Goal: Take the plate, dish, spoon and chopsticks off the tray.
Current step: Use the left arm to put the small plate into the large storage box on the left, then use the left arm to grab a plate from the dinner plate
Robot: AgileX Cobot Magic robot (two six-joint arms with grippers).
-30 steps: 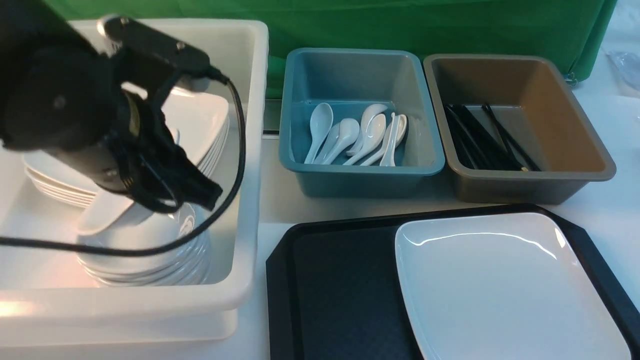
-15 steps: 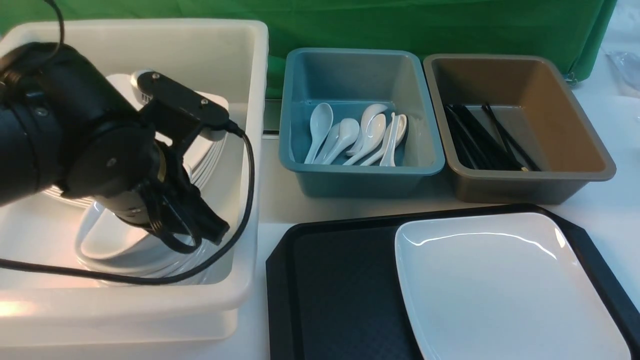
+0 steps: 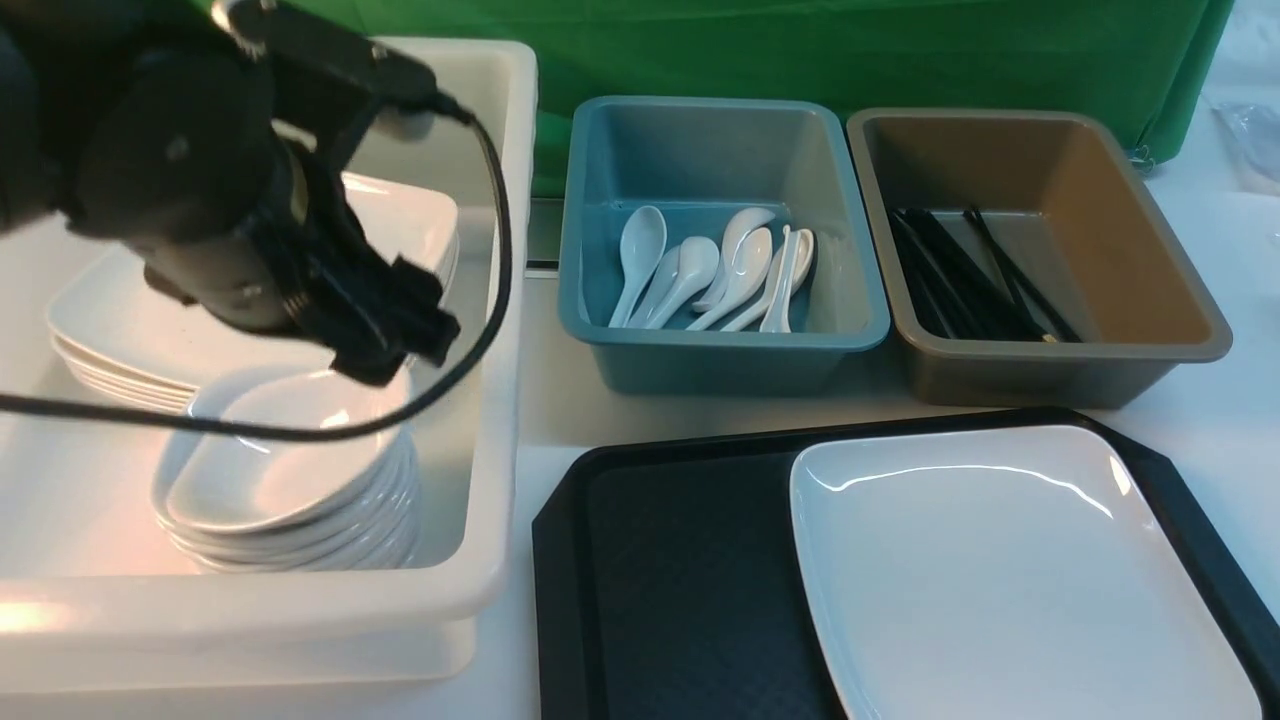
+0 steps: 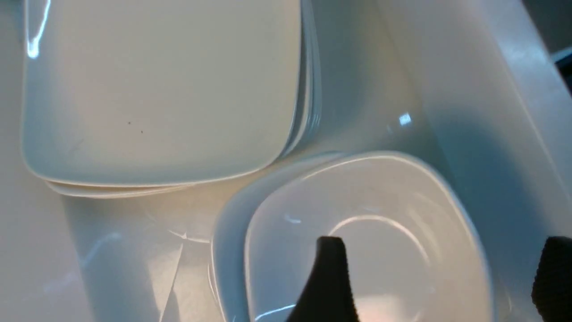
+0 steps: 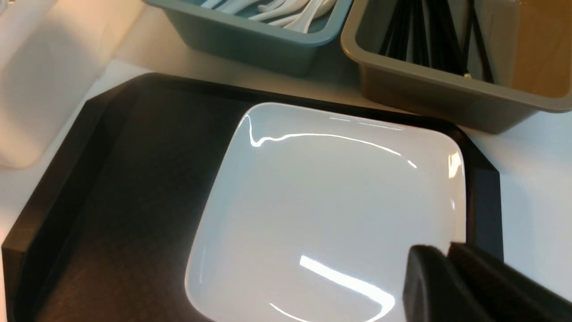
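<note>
The large white plate (image 3: pixel 1000 570) lies on the right part of the black tray (image 3: pixel 680 580); the tray's left part is bare. My left gripper (image 3: pixel 395 335) hangs open and empty over the white tub, just above a small white dish (image 3: pixel 270 460) that tops a stack of such dishes. In the left wrist view the open gripper (image 4: pixel 440 250) straddles that dish's right rim. My right gripper (image 5: pixel 444 250) is shut and empty over the plate's (image 5: pixel 321 205) edge by the tray (image 5: pixel 134 179) rim. It is out of the front view. No spoon or chopsticks lie on the tray.
The white tub (image 3: pixel 500 300) at the left also holds a stack of large plates (image 3: pixel 150 330). A blue tub (image 3: pixel 720 345) holds several white spoons (image 3: pixel 720 265). A brown tub (image 3: pixel 1150 300) holds black chopsticks (image 3: pixel 960 280). A green cloth hangs behind.
My left gripper lowered the small dish onto the stack, let go of it, and rose up and away open. The plate and tray have not moved.
</note>
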